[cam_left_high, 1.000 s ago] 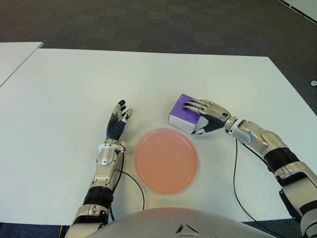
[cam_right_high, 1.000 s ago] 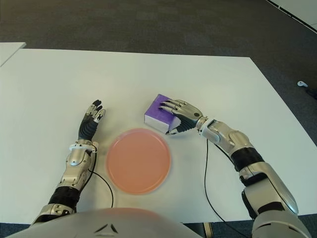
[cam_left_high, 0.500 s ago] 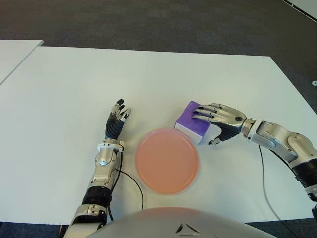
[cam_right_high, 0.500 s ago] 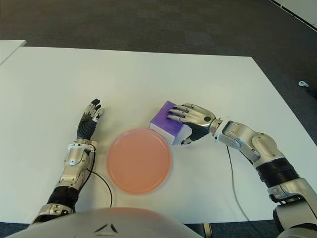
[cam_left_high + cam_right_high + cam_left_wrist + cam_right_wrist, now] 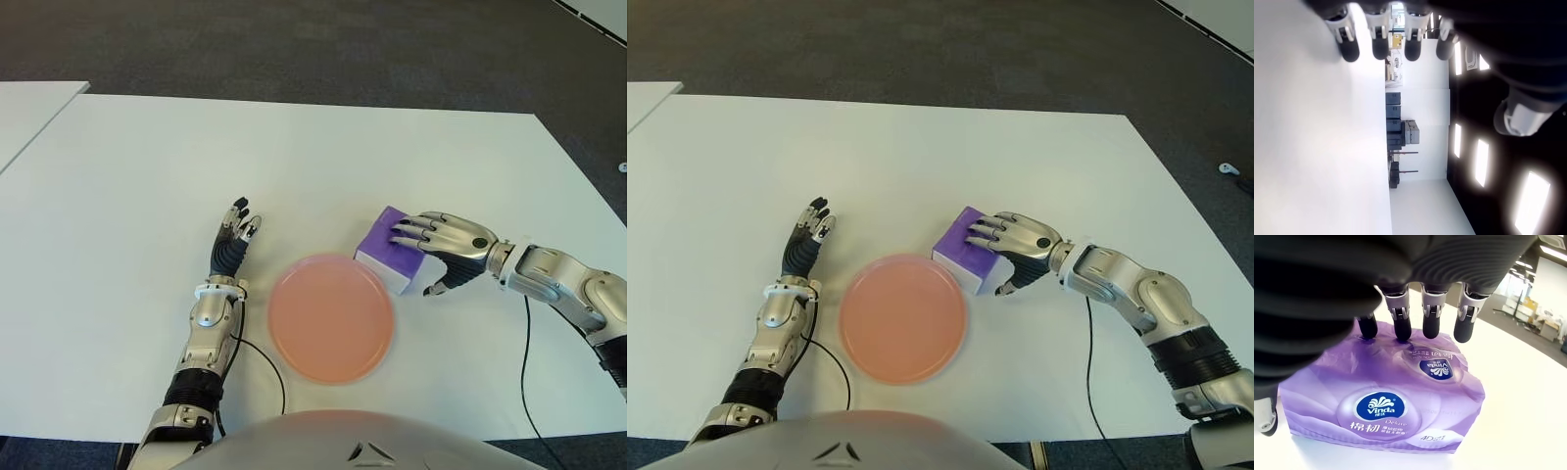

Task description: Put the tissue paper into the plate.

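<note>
The tissue paper is a purple plastic-wrapped pack (image 5: 382,257) sitting just past the right far rim of the round orange plate (image 5: 328,318). My right hand (image 5: 413,260) is open on the pack, with four fingers (image 5: 1400,325) lying on its top and the thumb off to its right. The pack rests on the table. In the right wrist view the pack (image 5: 1400,401) fills the frame beneath the fingertips. The plate holds nothing. My left hand (image 5: 233,237) shows left of the plate with fingers straight, holding nothing.
The white table (image 5: 147,176) stretches wide on all sides of the plate. A second white table's corner (image 5: 29,108) shows at the far left. Dark carpet (image 5: 294,39) lies beyond the far edge. Thin black cables (image 5: 524,372) trail from both forearms.
My right hand has slid the pack to the right and nearer to me, from beyond the plate's far edge to its right far rim. The left hand has stayed put.
</note>
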{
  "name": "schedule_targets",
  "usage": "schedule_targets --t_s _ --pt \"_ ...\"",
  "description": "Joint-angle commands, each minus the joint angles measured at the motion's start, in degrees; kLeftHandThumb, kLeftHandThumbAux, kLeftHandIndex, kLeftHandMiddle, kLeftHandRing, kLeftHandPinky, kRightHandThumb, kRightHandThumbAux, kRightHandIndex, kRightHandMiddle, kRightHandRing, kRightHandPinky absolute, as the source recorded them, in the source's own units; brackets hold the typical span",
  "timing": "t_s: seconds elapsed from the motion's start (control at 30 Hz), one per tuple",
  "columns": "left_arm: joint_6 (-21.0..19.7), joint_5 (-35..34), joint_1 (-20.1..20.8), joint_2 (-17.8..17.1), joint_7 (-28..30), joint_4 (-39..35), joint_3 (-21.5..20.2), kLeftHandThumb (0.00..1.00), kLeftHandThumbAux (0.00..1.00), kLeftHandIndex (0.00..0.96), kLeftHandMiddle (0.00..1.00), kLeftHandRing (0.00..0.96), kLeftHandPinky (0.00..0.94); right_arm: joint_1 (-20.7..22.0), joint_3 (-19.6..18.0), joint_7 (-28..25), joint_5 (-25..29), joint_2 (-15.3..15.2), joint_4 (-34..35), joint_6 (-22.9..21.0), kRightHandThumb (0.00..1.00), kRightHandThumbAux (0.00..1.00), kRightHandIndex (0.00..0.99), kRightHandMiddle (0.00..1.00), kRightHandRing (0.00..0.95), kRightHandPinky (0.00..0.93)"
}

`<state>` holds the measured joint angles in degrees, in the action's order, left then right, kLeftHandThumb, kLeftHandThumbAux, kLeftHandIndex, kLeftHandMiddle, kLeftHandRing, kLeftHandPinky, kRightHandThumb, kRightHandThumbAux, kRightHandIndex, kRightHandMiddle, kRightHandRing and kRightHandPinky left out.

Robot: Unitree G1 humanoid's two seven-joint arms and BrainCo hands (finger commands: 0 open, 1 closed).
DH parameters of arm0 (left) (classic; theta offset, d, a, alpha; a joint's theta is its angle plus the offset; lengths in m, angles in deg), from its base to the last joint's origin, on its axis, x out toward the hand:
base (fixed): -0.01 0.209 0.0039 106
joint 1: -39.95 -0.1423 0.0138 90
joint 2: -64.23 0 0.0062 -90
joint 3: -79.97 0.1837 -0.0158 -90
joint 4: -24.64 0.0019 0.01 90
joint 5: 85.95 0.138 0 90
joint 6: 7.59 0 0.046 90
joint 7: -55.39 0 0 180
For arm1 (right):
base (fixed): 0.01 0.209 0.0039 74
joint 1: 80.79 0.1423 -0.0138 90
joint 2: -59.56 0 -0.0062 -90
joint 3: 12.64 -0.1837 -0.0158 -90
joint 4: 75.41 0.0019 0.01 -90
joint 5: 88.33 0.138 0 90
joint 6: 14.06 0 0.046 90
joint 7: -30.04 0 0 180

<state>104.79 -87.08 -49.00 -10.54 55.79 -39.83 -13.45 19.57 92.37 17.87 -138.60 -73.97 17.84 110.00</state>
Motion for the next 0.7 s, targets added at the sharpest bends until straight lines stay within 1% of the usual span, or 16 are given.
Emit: schedule_targets --t_s 0.03,0.4,0.7 --pt "-3.2 -0.3 -2.5 0.2 0.1 1.8 -0.1 0.0 0.451 0.0 0.0 0.0 0.0 -2.7 -0.4 -2.3 -0.4 -0.1 1.3 -0.7 0.09 0.454 0.0 0.01 0.0 0.0" --pt "-3.3 -0.2 -2.7 -0.2 0.4 1.4 -0.1 0.0 0.451 0.0 0.0 0.0 0.0 -5.4 -2.0 -4.0 0.0 -0.1 3.2 -1.2 0.106 0.467 0.0 0.016 0.0 0.0" --pt "-3.7 -0.4 -2.8 -0.4 0.6 1.1 -0.1 0.0 0.456 0.0 0.0 0.0 0.0 -6.6 -2.9 -5.1 -0.2 0.0 4.2 -1.5 0.113 0.475 0.0 0.016 0.0 0.0"
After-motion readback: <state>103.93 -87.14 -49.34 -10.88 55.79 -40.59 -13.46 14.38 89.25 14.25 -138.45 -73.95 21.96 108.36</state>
